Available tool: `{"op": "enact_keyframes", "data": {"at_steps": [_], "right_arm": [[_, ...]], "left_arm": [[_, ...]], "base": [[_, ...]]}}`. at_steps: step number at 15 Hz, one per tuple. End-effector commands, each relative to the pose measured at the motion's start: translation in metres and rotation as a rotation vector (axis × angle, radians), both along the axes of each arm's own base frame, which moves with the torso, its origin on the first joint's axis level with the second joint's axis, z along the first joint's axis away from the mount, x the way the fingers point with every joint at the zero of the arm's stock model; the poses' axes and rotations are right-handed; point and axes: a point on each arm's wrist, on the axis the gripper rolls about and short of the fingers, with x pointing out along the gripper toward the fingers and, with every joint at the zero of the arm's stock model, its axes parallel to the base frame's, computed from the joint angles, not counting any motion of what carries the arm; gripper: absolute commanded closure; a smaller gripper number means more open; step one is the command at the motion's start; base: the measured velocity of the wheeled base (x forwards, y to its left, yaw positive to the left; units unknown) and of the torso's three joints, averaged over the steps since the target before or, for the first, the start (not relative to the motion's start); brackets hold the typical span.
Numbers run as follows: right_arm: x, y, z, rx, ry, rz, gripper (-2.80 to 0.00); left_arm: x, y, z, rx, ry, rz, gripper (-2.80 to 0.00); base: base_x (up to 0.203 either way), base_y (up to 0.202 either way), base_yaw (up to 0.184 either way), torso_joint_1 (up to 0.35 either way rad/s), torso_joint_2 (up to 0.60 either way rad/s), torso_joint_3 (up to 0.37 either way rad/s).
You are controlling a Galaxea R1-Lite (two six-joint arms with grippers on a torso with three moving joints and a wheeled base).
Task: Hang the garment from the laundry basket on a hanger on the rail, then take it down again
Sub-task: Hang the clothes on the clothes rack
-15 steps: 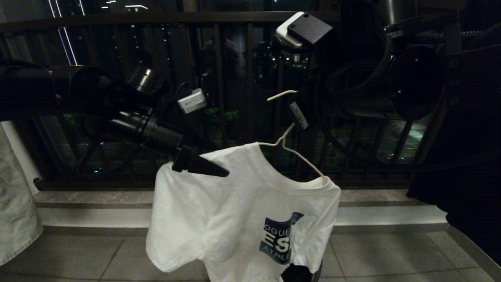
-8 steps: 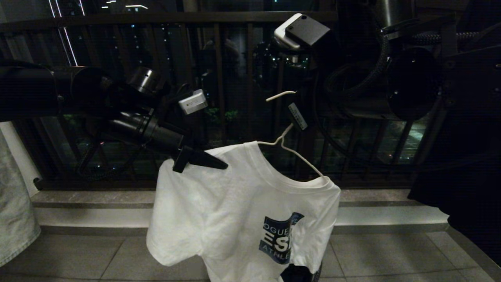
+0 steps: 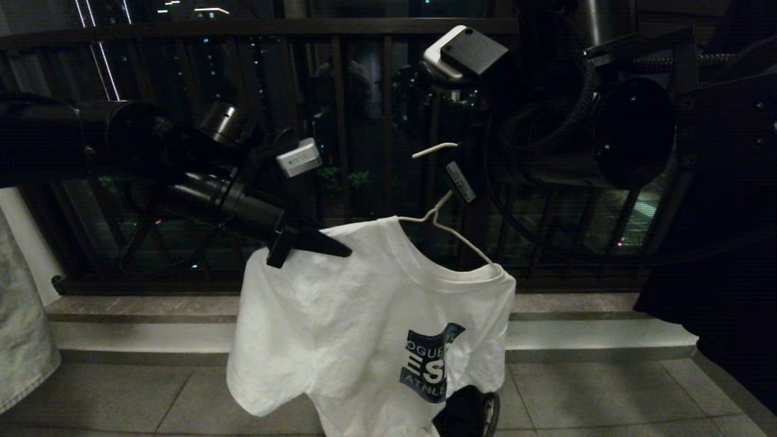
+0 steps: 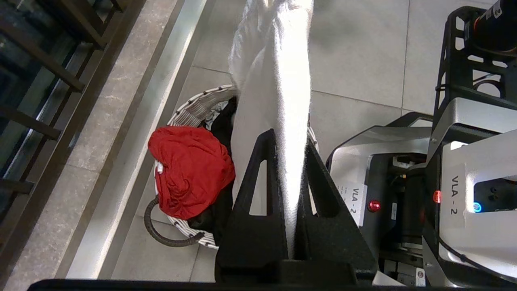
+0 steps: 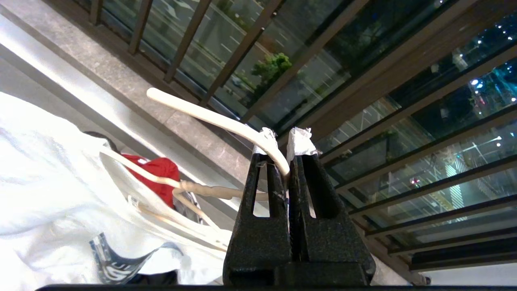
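At shirt shoulder: left pincer clamped on garment; right pincer pinching hanger hook.

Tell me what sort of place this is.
Most likely a high apartment balcony used for drying laundry, at night. A dark balcony railing fronts city lights, the floor is tiled with a stone kerb, and a laundry basket of clothes sits below the T-shirt on its hanger.
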Motion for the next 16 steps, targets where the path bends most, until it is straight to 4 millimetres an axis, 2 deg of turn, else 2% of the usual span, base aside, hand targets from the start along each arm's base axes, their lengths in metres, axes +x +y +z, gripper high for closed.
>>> {"op": "enact_keyframes", "data": {"at_steps": [1, 3, 4, 11, 16], "right_arm": [[0.002, 0.001, -0.002, -0.009, 0.005, -0.003, 0.0], [0.002, 0.001, -0.002, -0.009, 0.004, -0.005, 0.0], [0.002, 0.001, -0.002, -0.009, 0.004, -0.005, -2.8], [-0.002, -0.003, 0.001, -0.008, -0.001, -0.013, -2.8], [-0.039, -0.038, 0.031, 0.095, -0.047, -0.025, -2.8]], "left_arm": [[0.0, 0.0, 0.001, -0.003, -0.004, -0.005, 0.0], [0.0, 0.0, 0.002, -0.006, -0.009, -0.004, 0.0], [0.0, 0.001, 0.002, -0.006, -0.01, -0.005, 0.0], [-0.003, 0.004, 0.007, -0.011, -0.021, 0.005, 0.0], [-0.011, 0.009, 0.015, -0.036, 0.015, 0.033, 0.0]], "base": [[0.0, 0.0, 0.0, 0.0, 0.0, 0.0], [0.0, 0.0, 0.0, 0.0, 0.0, 0.0], [0.0, 0.0, 0.0, 0.0, 0.0, 0.0], [0.0, 0.0, 0.0, 0.0, 0.0, 0.0], [0.0, 0.0, 0.0, 0.0, 0.0, 0.0]]}}
